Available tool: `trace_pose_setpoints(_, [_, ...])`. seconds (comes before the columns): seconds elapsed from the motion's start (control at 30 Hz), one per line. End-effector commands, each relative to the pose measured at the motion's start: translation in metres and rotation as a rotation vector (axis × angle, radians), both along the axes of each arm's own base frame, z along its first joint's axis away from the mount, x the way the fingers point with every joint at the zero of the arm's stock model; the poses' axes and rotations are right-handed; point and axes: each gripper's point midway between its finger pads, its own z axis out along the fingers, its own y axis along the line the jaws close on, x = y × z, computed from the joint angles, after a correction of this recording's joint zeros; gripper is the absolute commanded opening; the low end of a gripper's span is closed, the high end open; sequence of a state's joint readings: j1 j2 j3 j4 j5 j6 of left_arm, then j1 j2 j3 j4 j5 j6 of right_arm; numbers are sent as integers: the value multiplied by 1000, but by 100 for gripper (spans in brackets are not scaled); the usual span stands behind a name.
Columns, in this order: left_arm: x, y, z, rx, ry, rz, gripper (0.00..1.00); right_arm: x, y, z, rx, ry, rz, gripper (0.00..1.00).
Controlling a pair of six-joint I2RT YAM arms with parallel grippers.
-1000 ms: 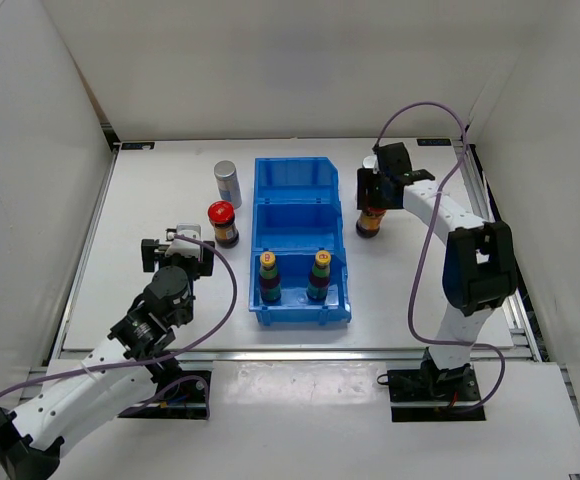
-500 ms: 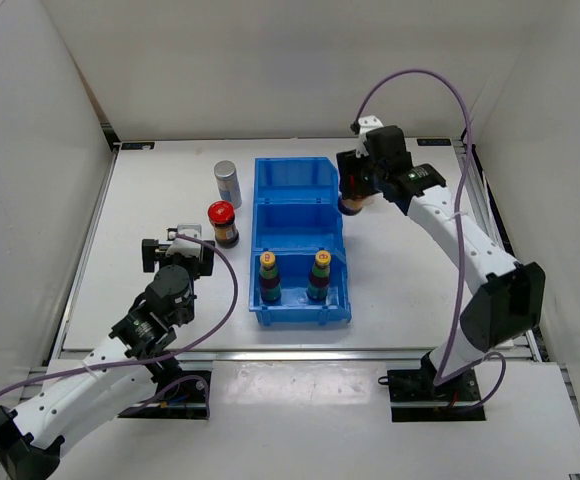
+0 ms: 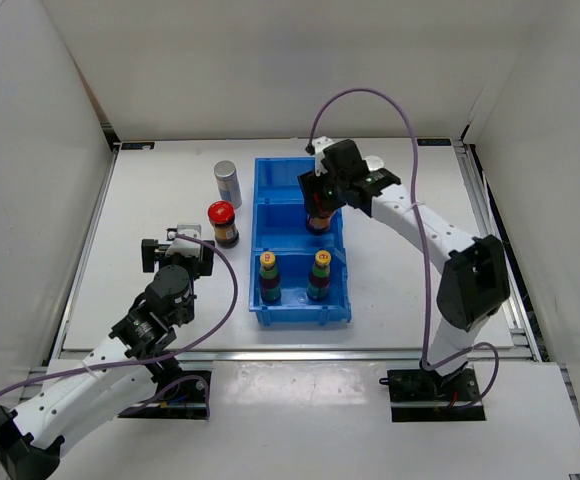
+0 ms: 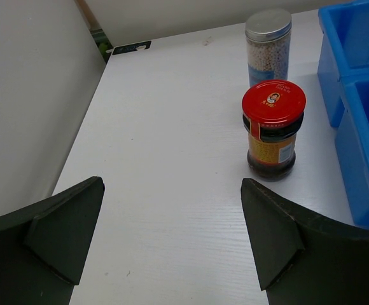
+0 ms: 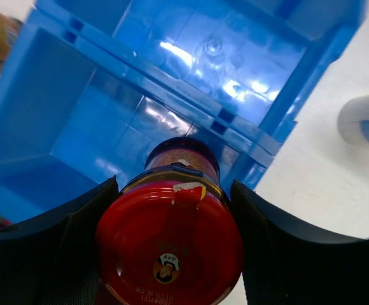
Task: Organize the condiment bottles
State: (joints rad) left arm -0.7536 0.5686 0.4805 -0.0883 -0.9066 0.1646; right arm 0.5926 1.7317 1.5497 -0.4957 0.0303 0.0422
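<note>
Over the middle compartment of the blue plastic bin (image 3: 292, 180), the right gripper (image 3: 318, 205) pinches a dark, glossy red-lidded jar (image 5: 169, 244), not yet set down. Two slim yellow-capped bottles (image 3: 269, 277) stand in the near compartment. On the smooth white table (image 4: 172, 159) wait a second red-lidded jar (image 4: 273, 130), a silver-capped cylinder (image 4: 268, 44) of pale grains and a white-capped container. The left gripper (image 4: 172, 235) hangs spread and empty. Roughly half remains, I judge.

Two red-lidded jars (image 3: 222, 222) (image 5: 172, 251), two slim yellow-capped bottles (image 3: 268, 277) (image 3: 319, 275), one silver-capped bottle (image 3: 227, 184) and one white-capped container make six in all. There is one blue bin (image 3: 295, 172), split into three compartments, on one white surface (image 3: 150, 200).
</note>
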Motion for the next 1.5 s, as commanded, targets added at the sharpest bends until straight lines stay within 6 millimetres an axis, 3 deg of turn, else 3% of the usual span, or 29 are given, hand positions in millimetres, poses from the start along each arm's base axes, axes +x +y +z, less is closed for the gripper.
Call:
trace_pose_setpoints(0.0, [1, 3, 1, -15, -14, 22, 99, 23, 15, 15, 57, -115, 4, 0])
trace_pose_setpoints(0.17, [0, 4, 3, -21, -21, 22, 99, 30, 15, -23, 2, -67, -16, 0])
trace_pose_setpoints(0.23, [-1, 5, 1, -21, -21, 22, 99, 33, 17, -30, -5, -45, -22, 10])
trace_pose_setpoints(0.27, [-1, 5, 1, -21, -21, 22, 99, 32, 16, -37, -16, -29, -22, 18])
trace_pose_setpoints(0.3, [-1, 5, 1, -21, -21, 22, 99, 32, 16, -37, -16, -29, -22, 35])
trace_pose_setpoints(0.33, [-1, 5, 1, -21, -21, 22, 99, 33, 17, -33, -11, -37, -22, 59])
trace_pose_setpoints(0.4, [-1, 5, 1, -21, -21, 22, 99, 32, 14, -30, -32, -49, -40, 90])
trace_pose_setpoints(0.47, [-1, 3, 1, -23, -20, 10, 99, 31, 11, -8, -24, -98, -59, 100])
trace_pose_setpoints(0.53, [1, -1, -1, -26, -13, -3, 99, 28, 13, 13, 0, -143, -61, 100])
trace_pose_setpoints(0.57, [2, -4, -4, -46, -8, -10, 99, 25, 8, 35, 23, -183, -72, 100])
trace_pose_setpoints(0.63, [4, -11, 5, -85, -10, -31, 99, 22, 3, 59, 48, -225, -83, 100])
trace_pose_setpoints(0.67, [9, -10, 10, -117, -15, -13, 99, 14, -3, 81, 73, -258, -85, 100])
trace_pose_setpoints(0.7, [11, -14, 29, -213, -36, -13, 99, 11, -8, 96, 79, -292, -93, 100])
trace_pose_setpoints(0.77, [25, -32, 40, -251, -18, -109, 99, -9, -19, 112, 101, -330, -95, 100])
trace_pose_setpoints(0.8, [31, -50, 61, -306, -35, -201, 99, -15, -23, 116, 108, -338, -95, 100])
trace_pose_setpoints(0.83, [37, -55, 67, -319, -28, -221, 99, -26, -31, 130, 139, -362, -103, 100])
trace_pose_setpoints(0.87, [53, -56, 56, -295, 27, -205, 99, -33, -36, 121, 127, -348, -102, 100])
trace_pose_setpoints(0.9, [61, -67, 73, -340, 27, -252, 99, -40, -40, 121, 149, -340, -116, 100])
trace_pose_setpoints(0.93, [69, -70, 71, -344, 58, -261, 99, -49, -47, 130, 176, -356, -124, 100])
trace_pose_setpoints(0.97, [86, -67, 49, -321, 147, -239, 99, -56, -51, 116, 167, -331, -129, 100])
trace_pose_setpoints(1.0, [94, -77, 59, -350, 161, -287, 99, -65, -54, 122, 196, -338, -127, 100])
trace_pose_setpoints(1.03, [101, -79, 55, -357, 188, -286, 99, -71, -56, 117, 192, -324, -117, 100])
trace_pose_setpoints(1.1, [118, -82, 34, -351, 264, -285, 99, -79, -61, 109, 190, -307, -122, 100])
trace_pose_setpoints(1.23, [143, -82, 10, -367, 336, -276, 99, -97, -72, 93, 174, -266, -117, 100])
trace_pose_setpoints(1.27, [147, -88, -7, -375, 388, -280, 99, -101, -75, 86, 169, -248, -122, 100])
trace_pose_setpoints(1.47, [163, -86, -38, -382, 453, -255, 99, -119, -79, 80, 197, -239, -98, 100])
